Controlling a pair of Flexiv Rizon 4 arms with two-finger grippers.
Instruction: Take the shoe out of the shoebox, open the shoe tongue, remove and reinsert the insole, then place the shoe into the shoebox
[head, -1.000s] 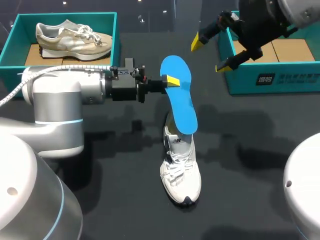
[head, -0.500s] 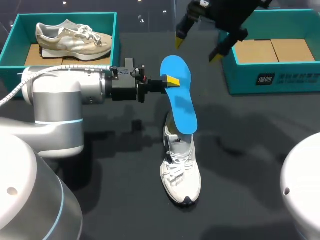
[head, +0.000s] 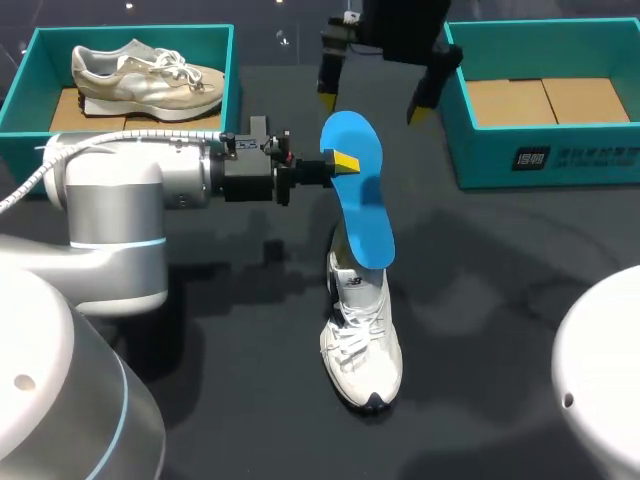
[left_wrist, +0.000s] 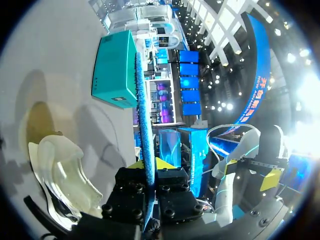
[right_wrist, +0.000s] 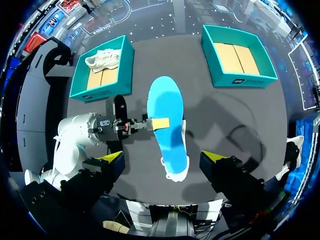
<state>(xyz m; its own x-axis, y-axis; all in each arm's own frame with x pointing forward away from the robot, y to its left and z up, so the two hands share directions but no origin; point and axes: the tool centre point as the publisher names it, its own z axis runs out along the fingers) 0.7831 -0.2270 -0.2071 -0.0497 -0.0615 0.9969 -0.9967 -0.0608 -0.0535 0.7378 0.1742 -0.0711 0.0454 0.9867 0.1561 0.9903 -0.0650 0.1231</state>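
White shoe (head: 362, 335): lies on the dark table (head: 500, 330), out of both boxes, toe toward the robot, laces up, heel opening on the far side.
Insole (head: 360, 190): blue, raised over the white shoe's heel end and tilted. Its near tip is in the air, well above the shoe.
Left gripper (head: 345, 162): comes in from the white shoe's left, above its heel end, and is clamped on the insole's upper half. In the left wrist view the insole runs edge-on between the two fingers.
Right gripper (head: 375, 92): hovers high over the white shoe and the insole, looking down on both. Its fingers are spread wide and hold nothing.
Left shoebox (head: 235, 75): teal, well apart from the white shoe, far and to its left. A beige shoe (head: 145, 78) sits upright inside.
Right shoebox (head: 540, 165): teal, well apart from the white shoe, far and to its right, with its cardboard floor showing.
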